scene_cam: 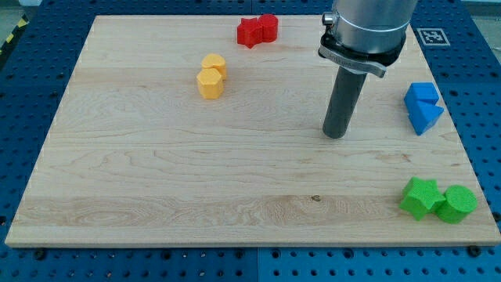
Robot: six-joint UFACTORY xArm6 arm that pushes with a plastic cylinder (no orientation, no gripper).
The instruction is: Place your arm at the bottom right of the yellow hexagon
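Observation:
Two yellow blocks stand touching at the view's upper left of centre: a yellow hexagon (210, 83) in front and a second yellow block (214, 64) just behind it. My tip (335, 135) rests on the wooden board (156, 172) far to the right of the yellow hexagon and somewhat lower in the view. It touches no block.
A red star (249, 32) and a red round block (268, 26) sit at the top centre. A blue cube (422, 95) and a blue triangle (427, 117) sit at the right edge. A green star (420, 197) and a green cylinder (456, 204) sit at the bottom right.

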